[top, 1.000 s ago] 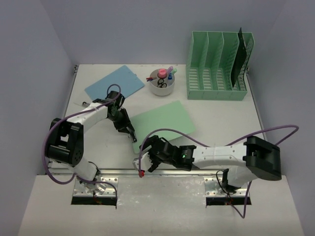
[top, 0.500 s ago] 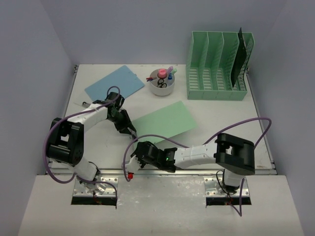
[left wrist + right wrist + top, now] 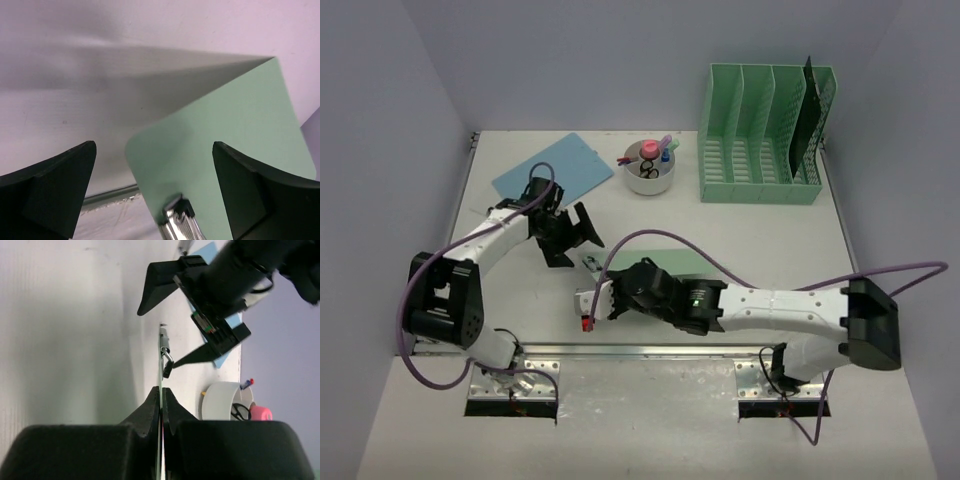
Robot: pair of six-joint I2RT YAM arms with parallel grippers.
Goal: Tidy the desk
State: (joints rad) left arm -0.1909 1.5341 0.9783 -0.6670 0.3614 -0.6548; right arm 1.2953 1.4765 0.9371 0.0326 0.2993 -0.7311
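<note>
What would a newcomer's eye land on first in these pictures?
The right pincer, shut on the edge of a mint-green clipboard and tipping it up off the desk near the front. The left pincer stands wide open just beside the board's metal clip. At the back right, a green file rack holds one dark panel.

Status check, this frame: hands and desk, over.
Left hand open, clear of green clipboard. Right hand shut on its edge. Desk: blue board, cup, rack farther back.
</note>
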